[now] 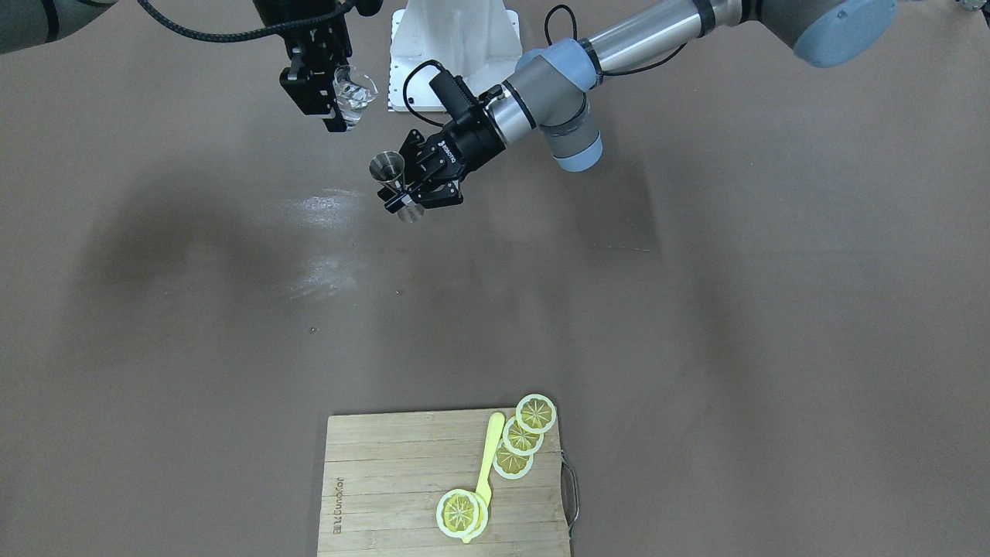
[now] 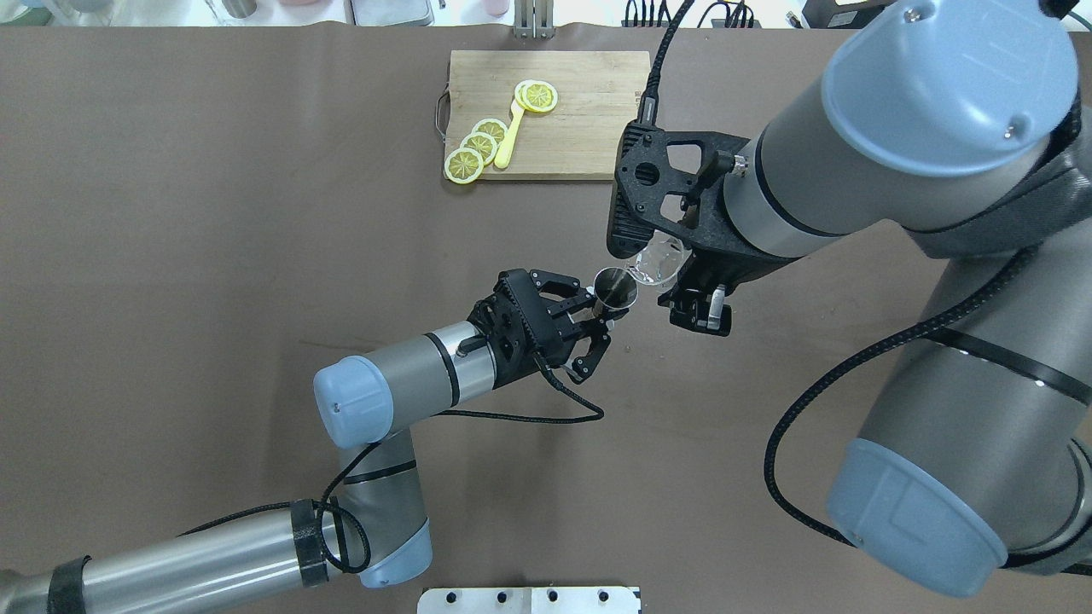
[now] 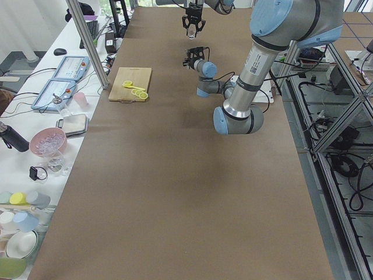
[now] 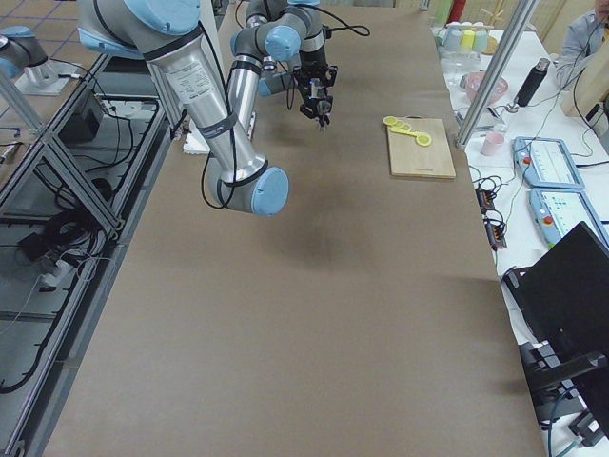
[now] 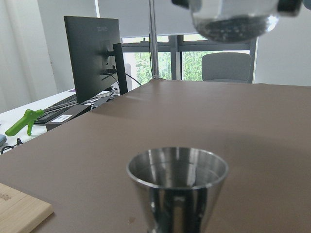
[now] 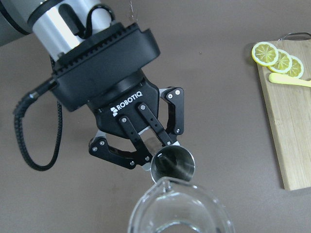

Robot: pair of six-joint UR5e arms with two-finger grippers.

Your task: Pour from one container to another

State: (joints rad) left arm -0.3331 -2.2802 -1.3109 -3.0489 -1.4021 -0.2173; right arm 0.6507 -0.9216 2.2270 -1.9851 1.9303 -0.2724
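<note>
Cameras on the wrists give us what the fixed ones cannot. From the right wrist we look down past the pouring lip of the glass cup (image 6: 181, 208) into the open mouth of the steel jigger (image 6: 172, 164). The lip lies just beside the jigger's rim, and the left jaws are closed on the jigger below its upper cone. From the left wrist we face that upper cone side-on, its rim round and bright, with the cup's thick base hanging higher up and a little to the view's right.

The front view adds what neither wrist shows. Both vessels are held in the air above the brown bench (image 1: 696, 309), on the side near the robot's base. The jigger stands roughly upright, pinched at its narrow waist, and the right jaws clamp the cup from either side. In the overhead view the two rims overlap; we cannot tell whether they touch. In the side views both are too small to judge.

The cup is short and clear, and we cannot tell whether it holds liquid. The jigger is polished, two cones joined at a slim waist. Well apart, at the bench's far edge, lies a wooden cutting board (image 1: 387, 480) with lemon slices (image 1: 535, 413) and a yellow utensil (image 1: 487, 456).
</note>
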